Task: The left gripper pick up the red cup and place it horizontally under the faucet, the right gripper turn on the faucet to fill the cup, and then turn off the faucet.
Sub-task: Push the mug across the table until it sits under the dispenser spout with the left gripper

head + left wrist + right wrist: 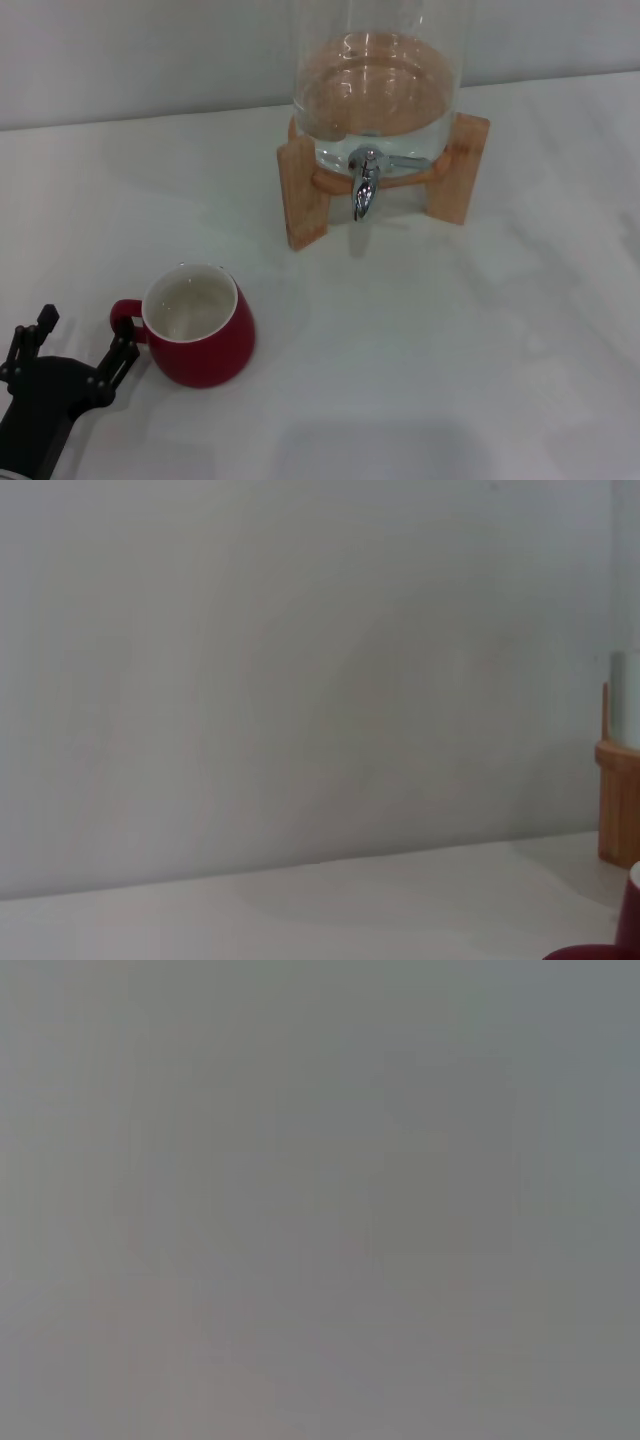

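At near-left corner of head view, sitting low over the white table (450,380): left gripper (80,345), black jointed fingers spread wide, holding nothing. One fingertip (125,350) reaching right beside the cup's handle, maybe touching, can't tell for sure; other finger (45,320) standing apart, further to the robot's left.

Just beyond and to the right of that: red cup (200,325), standing upright on the table, mouth up, cream-white inside showing, small red loop handle (124,315) pointing toward the robot's left, i.e. at the gripper. Not lifted, not tipped. Showing in left wrist view only as a dark-red sliver (600,948) at the frame edge w/ plain wall behind.

Further back, well apart from the cup, center-right: faucet (365,190), shiny chrome, spout pointing down, lever (400,160) sticking out sideways toward the robot's right. Nothing under the spout but bare table. Projecting from clear glass dispenser (378,80), holding some water at the bottom, resting on wooden stand (305,195) w/ upright legs on both sides. Stand edge (618,800) also peeking into left wrist view.

Right gripper: not appearing in head view; right wrist view giving only flat grey blur, so no telling its fingers or place.
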You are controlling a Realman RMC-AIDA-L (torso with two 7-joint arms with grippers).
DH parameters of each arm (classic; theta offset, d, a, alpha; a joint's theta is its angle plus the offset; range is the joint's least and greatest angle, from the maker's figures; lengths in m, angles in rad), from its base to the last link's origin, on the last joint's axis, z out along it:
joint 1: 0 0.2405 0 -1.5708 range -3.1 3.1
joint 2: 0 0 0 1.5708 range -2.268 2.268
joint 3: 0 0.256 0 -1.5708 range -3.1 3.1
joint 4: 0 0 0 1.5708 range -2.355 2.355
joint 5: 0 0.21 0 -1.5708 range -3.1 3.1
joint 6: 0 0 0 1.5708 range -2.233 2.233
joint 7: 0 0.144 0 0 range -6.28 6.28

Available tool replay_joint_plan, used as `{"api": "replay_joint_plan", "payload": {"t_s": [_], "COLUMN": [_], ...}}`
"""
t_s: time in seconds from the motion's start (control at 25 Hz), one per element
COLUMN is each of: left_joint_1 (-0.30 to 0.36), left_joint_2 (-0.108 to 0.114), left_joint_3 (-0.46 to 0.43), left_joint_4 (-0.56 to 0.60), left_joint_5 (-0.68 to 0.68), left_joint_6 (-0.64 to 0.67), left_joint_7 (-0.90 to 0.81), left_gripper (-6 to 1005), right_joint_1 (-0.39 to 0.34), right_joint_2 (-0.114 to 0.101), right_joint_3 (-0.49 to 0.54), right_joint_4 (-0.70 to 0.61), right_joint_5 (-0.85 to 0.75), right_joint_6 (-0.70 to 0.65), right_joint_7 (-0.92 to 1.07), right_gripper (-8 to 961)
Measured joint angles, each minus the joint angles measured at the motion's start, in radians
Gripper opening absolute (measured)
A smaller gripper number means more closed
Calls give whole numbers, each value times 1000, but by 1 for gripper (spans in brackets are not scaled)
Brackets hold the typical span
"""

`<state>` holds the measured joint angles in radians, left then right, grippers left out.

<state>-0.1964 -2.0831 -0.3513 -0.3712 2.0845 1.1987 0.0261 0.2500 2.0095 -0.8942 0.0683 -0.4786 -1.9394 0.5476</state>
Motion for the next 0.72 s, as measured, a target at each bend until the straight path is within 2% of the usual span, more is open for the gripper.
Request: {"api": "replay_joint_plan", "payload": {"t_s": [0.72], "left_joint_1": [-12], "left_joint_2": [0], "left_joint_3": [0], "left_joint_4": [-3], "left_joint_5": [21], "left_joint_6": [-24], "left_joint_7": [-2], "left_gripper": [758], "right_joint_1": [0], "right_joint_2": [0], "right_joint_3": [0], "right_joint_4": [2], "right_joint_5": [0], "right_joint_6": [0], "right_joint_7": [0], "right_gripper": [757]}}
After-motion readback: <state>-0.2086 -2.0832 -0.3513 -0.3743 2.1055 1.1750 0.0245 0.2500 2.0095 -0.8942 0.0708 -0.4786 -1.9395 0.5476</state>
